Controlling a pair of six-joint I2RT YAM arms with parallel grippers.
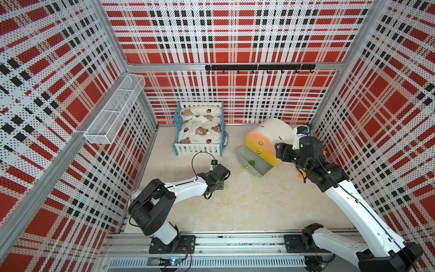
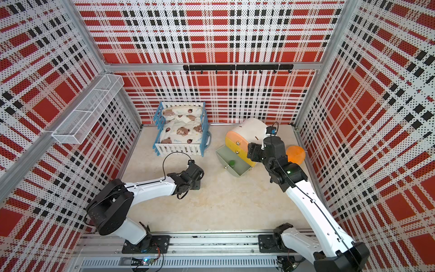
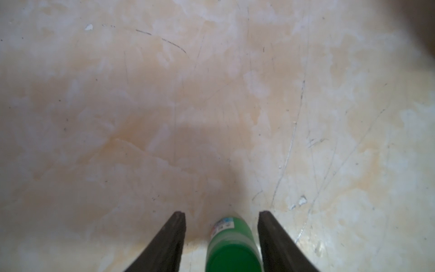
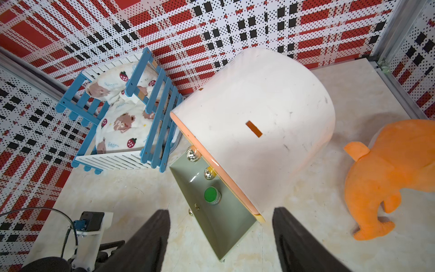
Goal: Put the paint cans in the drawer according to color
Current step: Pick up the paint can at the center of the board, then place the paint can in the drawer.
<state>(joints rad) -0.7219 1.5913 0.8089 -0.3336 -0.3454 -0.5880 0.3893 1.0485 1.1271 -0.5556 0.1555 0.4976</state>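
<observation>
Beige marbled tabletop (image 1: 247, 207) carries everything. Biggest on it is the white rounded cabinet (image 1: 274, 128) near the far right corner, turned so its drawer fronts face the middle, presumably so both arms can reach them. The blue and white toy crib (image 1: 200, 131) sits at the far edge, left of the cabinet. An orange soft toy (image 4: 395, 169) lies by the right edge and is no part of the sorting.

The cabinet's peach and yellow drawers are shut. Only the green drawer (image 4: 211, 226), the lowest, is pulled out, apparently because the green pots are being sorted now. One green-capped paint can (image 4: 211, 195) stands inside it, close under the yellow front.

The right gripper (image 4: 221, 210) hangs by the cabinet's right side with its fingers spread wide and nothing between them.

The left gripper (image 3: 221, 212) points down at the tabletop left of the middle, well apart from the cabinet. Its fingers straddle the second green paint can (image 3: 231, 247): one is just beside it, the other has a clear gap, so it is not clamped. No white or orange can shows.
</observation>
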